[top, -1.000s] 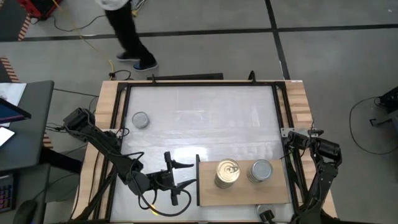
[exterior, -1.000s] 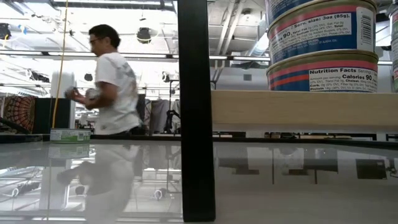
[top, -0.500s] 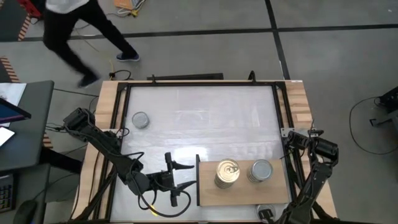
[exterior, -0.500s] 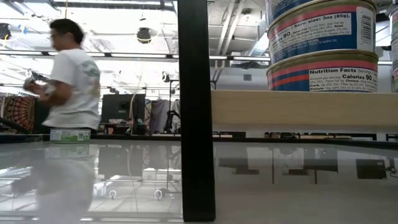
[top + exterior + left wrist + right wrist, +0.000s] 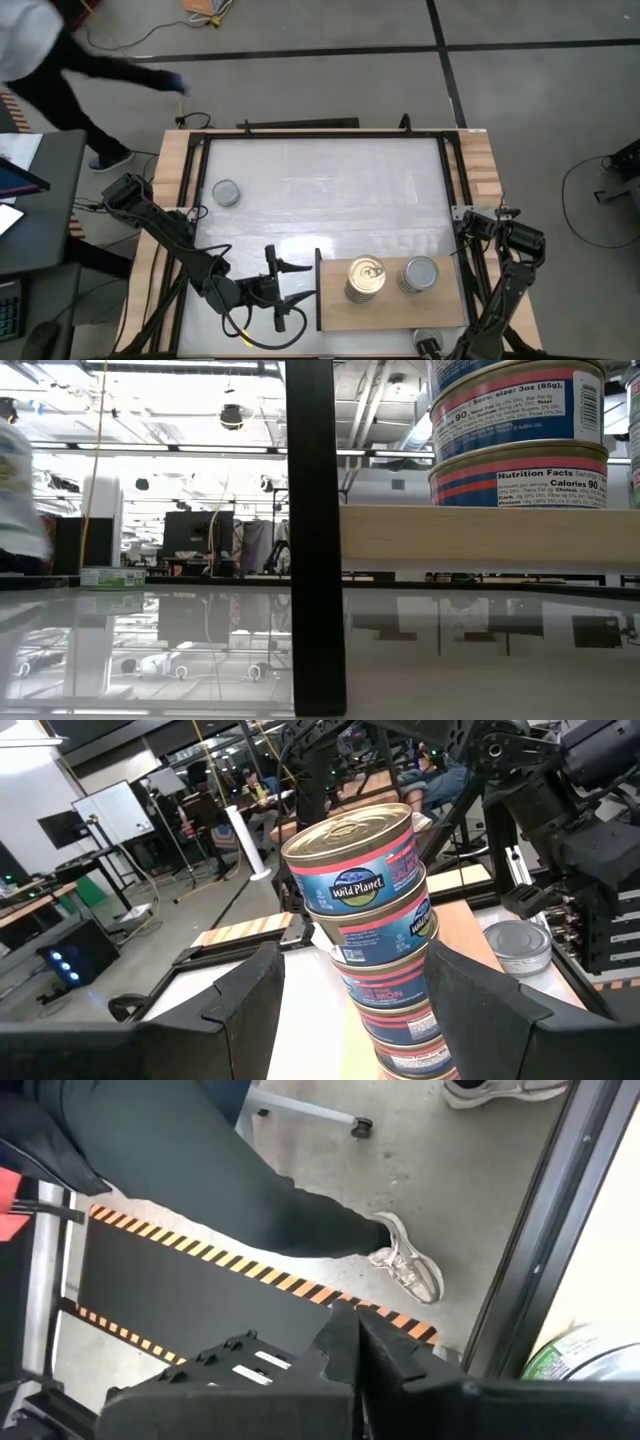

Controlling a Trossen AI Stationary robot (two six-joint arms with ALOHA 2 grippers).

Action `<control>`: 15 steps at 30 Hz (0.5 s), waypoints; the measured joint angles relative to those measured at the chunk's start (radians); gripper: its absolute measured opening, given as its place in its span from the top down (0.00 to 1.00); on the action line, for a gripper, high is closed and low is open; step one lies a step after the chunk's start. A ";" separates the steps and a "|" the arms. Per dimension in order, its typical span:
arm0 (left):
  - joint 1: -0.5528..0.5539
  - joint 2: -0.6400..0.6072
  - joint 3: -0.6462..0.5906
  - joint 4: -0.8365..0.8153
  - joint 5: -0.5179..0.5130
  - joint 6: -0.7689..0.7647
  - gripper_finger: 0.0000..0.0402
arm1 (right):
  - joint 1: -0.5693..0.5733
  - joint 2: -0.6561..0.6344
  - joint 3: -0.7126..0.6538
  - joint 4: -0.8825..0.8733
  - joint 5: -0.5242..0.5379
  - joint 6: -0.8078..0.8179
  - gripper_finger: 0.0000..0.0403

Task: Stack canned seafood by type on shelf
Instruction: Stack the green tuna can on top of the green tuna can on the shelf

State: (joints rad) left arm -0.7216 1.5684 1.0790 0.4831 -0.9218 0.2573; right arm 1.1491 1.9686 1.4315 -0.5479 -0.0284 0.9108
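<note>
Left jaws (image 5: 283, 290) released, spread wide, high over the tabletop (image 5: 320, 190), gripping nothing. Directly ahead of the left jaws, just beyond the fingertips (image 5: 480, 1010): wooden shelf (image 5: 340, 310), dark edge facing the jaws. On the shelf, in line with the gap between the left jaws: tall stack of gold-lidded tins (image 5: 366, 278), blue-and-pink labels, pull-tab lid uppermost (image 5: 350, 830). Not touching either finger. Beyond that stack, farther from the left jaws: second stack topped by a silver-grey lid (image 5: 421, 274), apart from the first. In the left wrist view, a single silver-lidded tin (image 5: 520, 948) low on the tabletop beside the board.

Another lone silver-lidded can (image 5: 227, 193) on the tabletop, well apart from the left jaws, off to their side and toward the far rail. Same can small and distant in the low view (image 5: 112, 576). Stacked tins (image 5: 520, 435) on the shelf board (image 5: 480, 537) at upper right of the low view, above the glossy surface.

Right jaws (image 5: 352, 1352) clenched, empty, parked off the near right corner of the tabletop, pointed down at the floor. Rim of one green-labelled tin (image 5: 590, 1355) just beside the right jaws, not held. Leg and shoe of a person (image 5: 410, 1270) on the floor beyond the right jaws. Another person (image 5: 60, 60) passing beyond the far left corner.
</note>
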 joint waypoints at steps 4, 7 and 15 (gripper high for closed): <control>0.000 0.000 0.000 0.000 0.000 0.001 0.43 | 0.000 0.000 0.000 0.046 0.000 -0.012 0.95; 0.000 0.000 0.000 0.000 0.000 0.011 0.43 | 0.000 0.009 0.003 0.082 0.000 -0.029 0.95; 0.000 0.000 0.000 0.000 0.000 0.011 0.43 | -0.006 0.048 0.002 0.000 -0.080 -0.022 0.95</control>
State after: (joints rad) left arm -0.7214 1.5684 1.0790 0.4834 -0.9222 0.2682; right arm 1.1435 2.0161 1.4333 -0.5477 -0.1082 0.8890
